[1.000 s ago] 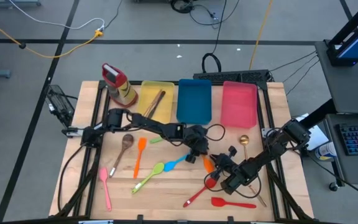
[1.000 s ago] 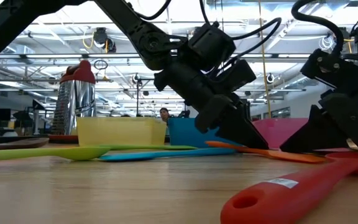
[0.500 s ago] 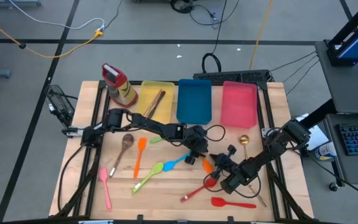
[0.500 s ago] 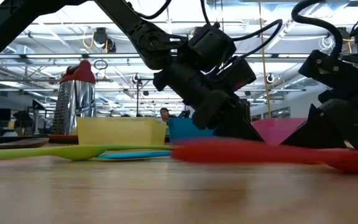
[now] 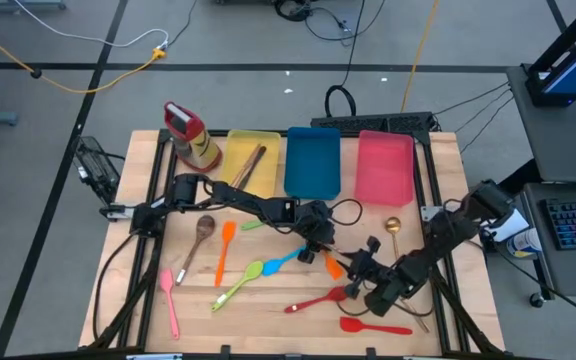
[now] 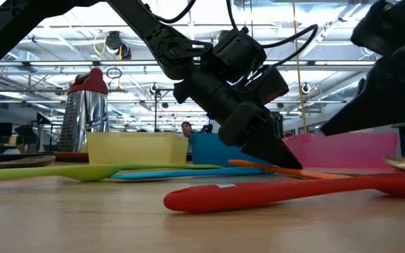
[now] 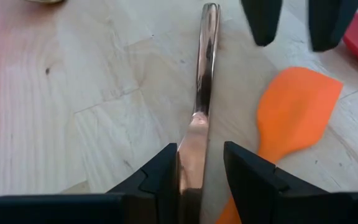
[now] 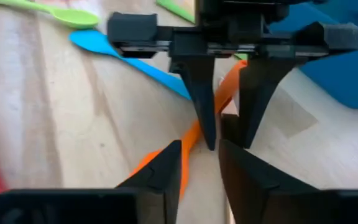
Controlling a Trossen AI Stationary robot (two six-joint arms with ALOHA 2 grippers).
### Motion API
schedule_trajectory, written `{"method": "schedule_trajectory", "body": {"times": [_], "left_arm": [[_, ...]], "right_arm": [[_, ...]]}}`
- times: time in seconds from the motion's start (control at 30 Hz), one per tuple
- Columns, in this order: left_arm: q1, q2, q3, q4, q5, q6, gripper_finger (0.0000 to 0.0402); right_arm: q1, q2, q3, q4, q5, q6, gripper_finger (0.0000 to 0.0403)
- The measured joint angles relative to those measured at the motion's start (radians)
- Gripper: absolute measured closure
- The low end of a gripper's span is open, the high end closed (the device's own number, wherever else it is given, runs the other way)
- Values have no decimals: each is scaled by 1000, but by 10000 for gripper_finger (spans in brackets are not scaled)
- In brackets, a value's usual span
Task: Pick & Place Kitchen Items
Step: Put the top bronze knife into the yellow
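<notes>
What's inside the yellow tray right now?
In the high view the yellow tray holds two brown wooden utensils lying diagonally. Nothing else shows in it. From the low view its near wall hides the contents.

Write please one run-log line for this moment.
left claw: down over metal utensil | right claw: open, empty, facing left claw | red spoon: flat on table

1. Wooden table (image 5: pixel 268 310) carries yellow tray (image 5: pixel 251 163), blue tray (image 5: pixel 313 162), pink tray (image 5: pixel 384 168) along far edge.
2. Grater (image 5: pixel 190 136) beside yellow tray.
3. Utensils scattered: pink spoon (image 5: pixel 171 300), red spatula (image 5: pixel 373 325), green spoon (image 5: pixel 238 284).
</notes>
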Motion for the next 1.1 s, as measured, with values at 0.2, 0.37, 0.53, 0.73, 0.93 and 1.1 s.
{"method": "schedule_trajectory", "body": {"times": [0.2,0.37,0.53,0.73,0.93,1.1], "left_arm": [[0,0,0,1,-3,0,266],[0,0,0,4,-3,-7,266],[0,0,-1,6,-3,-6,266],[0,0,-1,7,-4,-23,266],[-1,0,-1,5,-4,-29,266],[-1,0,-1,5,-4,-29,266]], "right_arm": [[23,25,-47,-29,-8,107,283],[26,21,-125,-21,-11,219,282],[30,28,-157,49,-127,217,282],[38,69,-170,54,-117,241,284],[104,108,-199,50,-59,354,312],[165,112,-240,55,-20,407,327]]}}
